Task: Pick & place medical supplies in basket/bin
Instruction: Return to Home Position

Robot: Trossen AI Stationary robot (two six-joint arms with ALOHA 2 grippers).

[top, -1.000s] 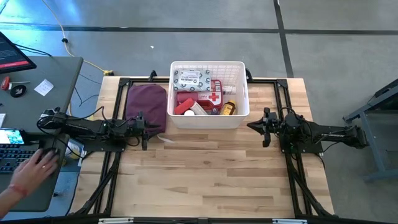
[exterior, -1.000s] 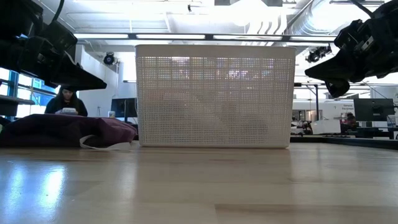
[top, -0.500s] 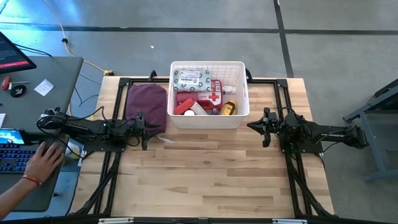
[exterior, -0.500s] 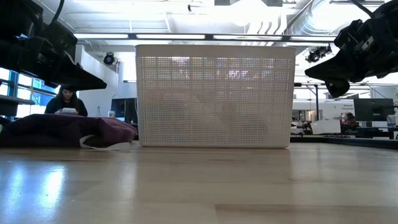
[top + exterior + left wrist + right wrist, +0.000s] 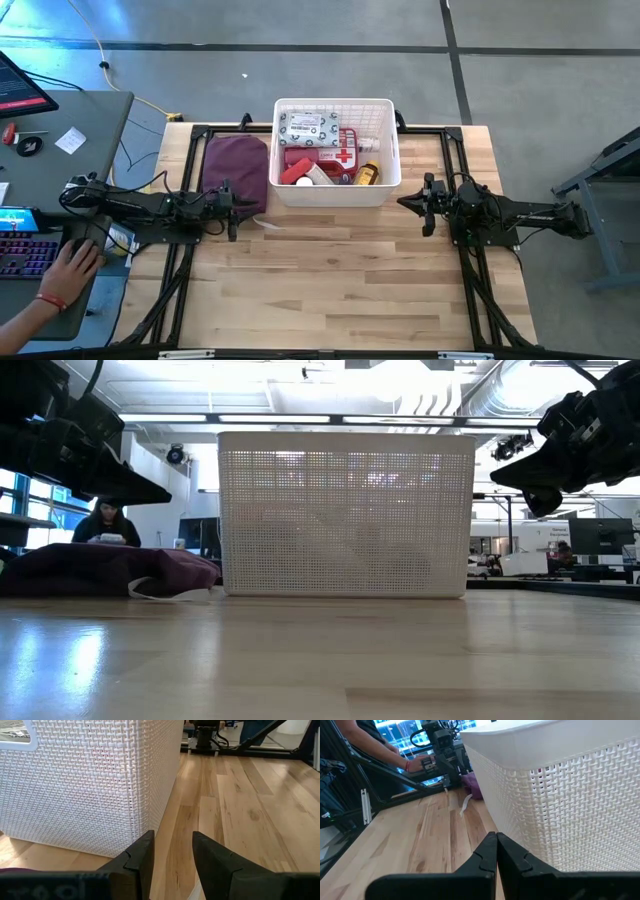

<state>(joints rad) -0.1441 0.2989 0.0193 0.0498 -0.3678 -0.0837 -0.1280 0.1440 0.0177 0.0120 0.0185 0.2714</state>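
Medical supplies [image 5: 325,160] lie inside the white bin [image 5: 336,103] at the far middle of the surface [image 5: 330,280]. To its left, the left claw [image 5: 172,840] hovers spread and empty by the maroon pouch [image 5: 237,165]. To its right, the right claw [image 5: 496,837] is pressed together.

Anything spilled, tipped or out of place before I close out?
Nothing stands out. The supplies sit inside the upright white bin; the maroon pouch lies beside it. The left gripper is open, the right gripper shut, both empty, flanking the bin.
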